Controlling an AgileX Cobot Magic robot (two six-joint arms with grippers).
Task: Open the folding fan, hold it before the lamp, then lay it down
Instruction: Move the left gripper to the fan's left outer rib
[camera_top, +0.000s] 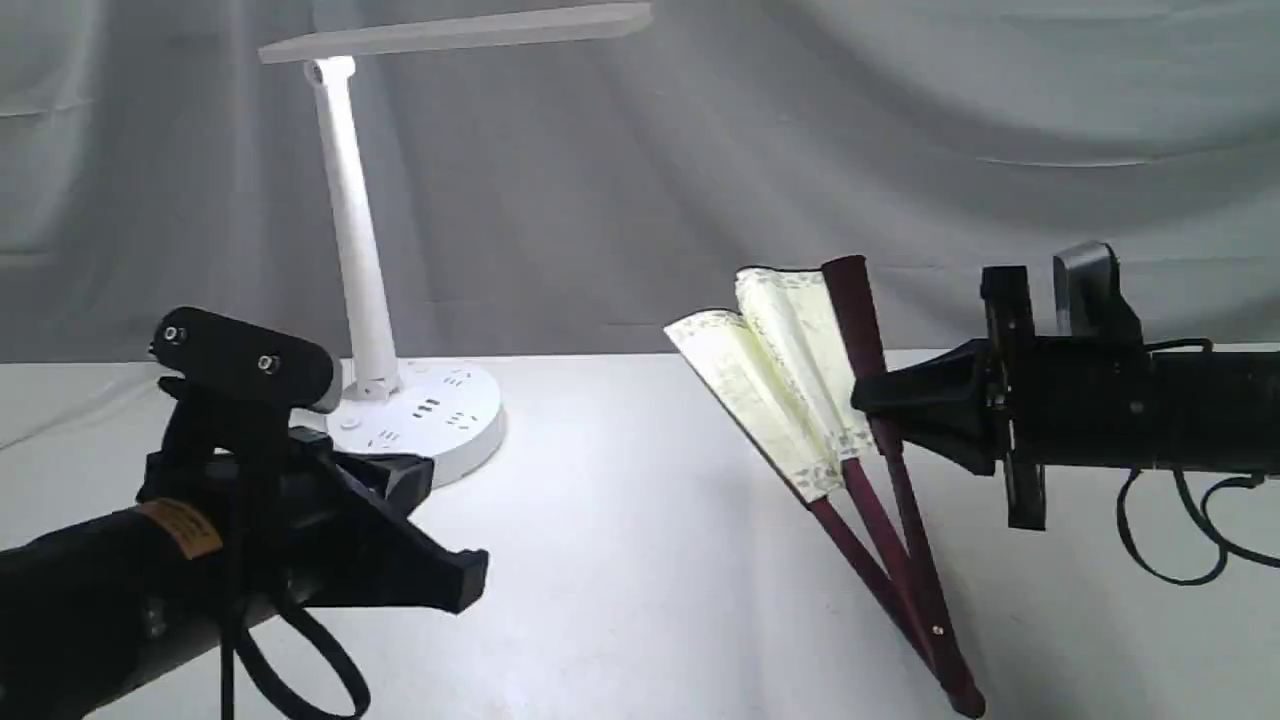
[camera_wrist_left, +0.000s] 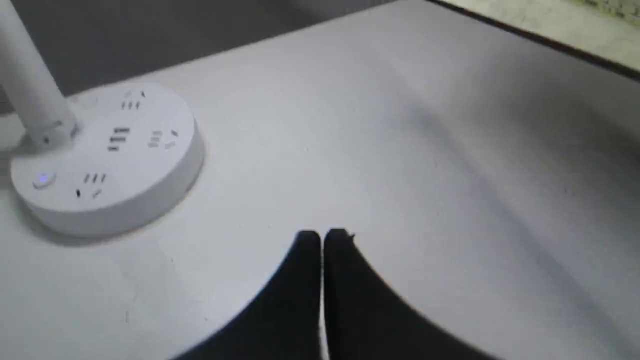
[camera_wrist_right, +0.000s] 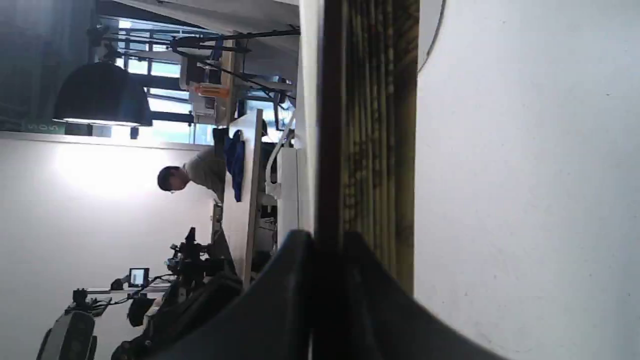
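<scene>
Two black arms reach in over the white worktop (camera_top: 620, 520), with the lamp (camera_top: 355, 250) standing at the back against a grey cloth (camera_top: 900, 120). The lamp's round base sits flat on the worktop, its slim stem leans up from it, and its long flat head runs level above. A small blue light (camera_wrist_left: 42, 180) glows on the base among the socket holes.

The left hand (camera_wrist_left: 322, 239) is held well above the worktop, just in front of the lamp's base, a little to the near side of it. Its fingers are pressed together with nothing between them, and the tips sit above bare worktop.

The fan (camera_top: 790, 380) is well off to the right of the lamp, out from under its head. It is only partly spread. One dark maroon guard stands steeply and the other ribs have dropped away towards the lamp, so the cream leaf opens in a few loose folds. The leaf end is up and the pivot end is down by the worktop. I cannot tell whether the pivot touches.

The right hand (camera_top: 865, 395) comes in level from the side away from the lamp and is clamped on the upright guard, about where the leaf ends. Close up, its two fingers pinch that dark strip, with the folded pleats stacked beside it.
</scene>
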